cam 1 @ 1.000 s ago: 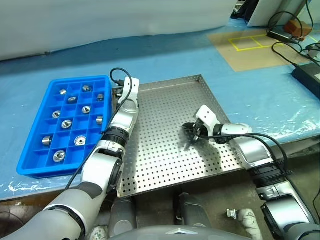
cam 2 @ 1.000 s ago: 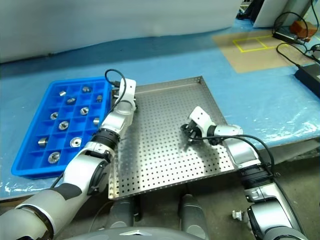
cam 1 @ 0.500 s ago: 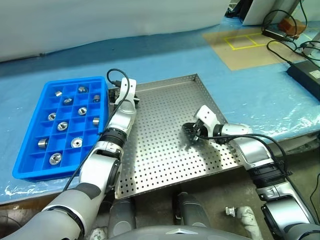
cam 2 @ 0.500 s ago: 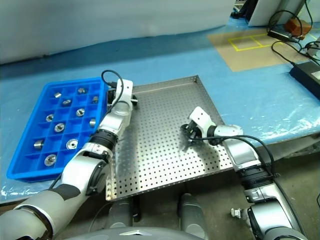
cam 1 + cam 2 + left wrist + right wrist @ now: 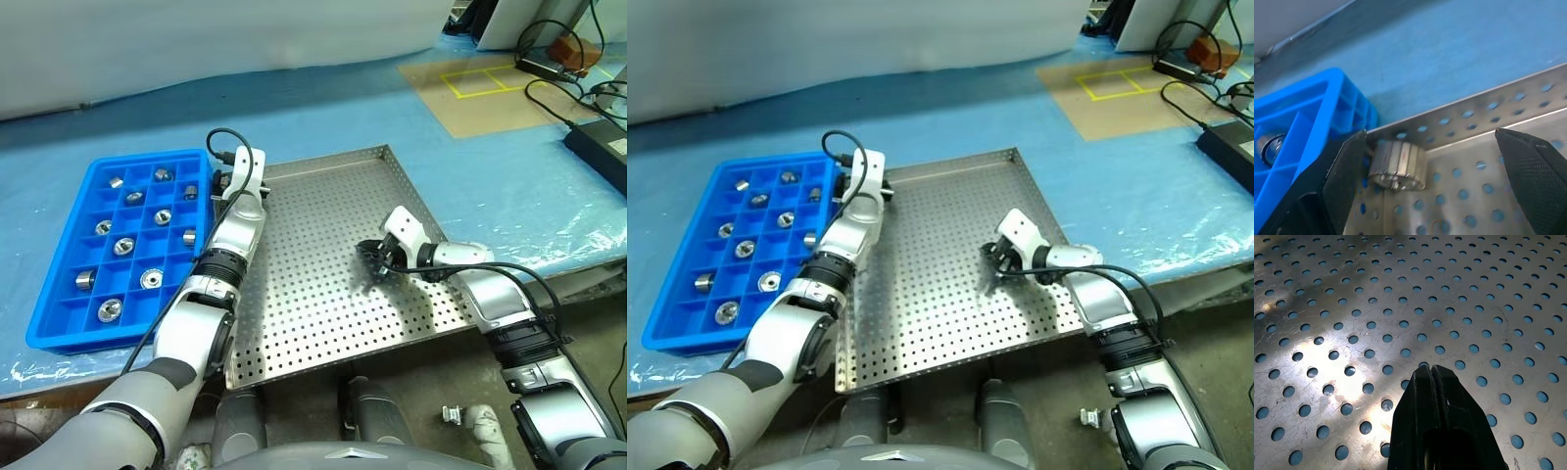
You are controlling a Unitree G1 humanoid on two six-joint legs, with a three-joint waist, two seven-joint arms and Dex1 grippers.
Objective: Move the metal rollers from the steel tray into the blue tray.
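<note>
Left gripper (image 5: 1435, 181), jaws spread wide, points into the far left corner of the steel tray (image 5: 323, 284). One roller (image 5: 1398, 165) lies there on its side, close to the left finger (image 5: 1344, 181) and well clear of the right; its axis seems to run toward the corner wall, though the view is tight. Blue tray (image 5: 59, 294), just beyond that wall, holds other rollers in separate compartments. Right gripper (image 5: 1436, 377), jaws together and empty, rests mid-tray, much farther from the roller. Blue sheeting (image 5: 323, 108) covers the bench; cables (image 5: 578, 93) lie far right.
</note>
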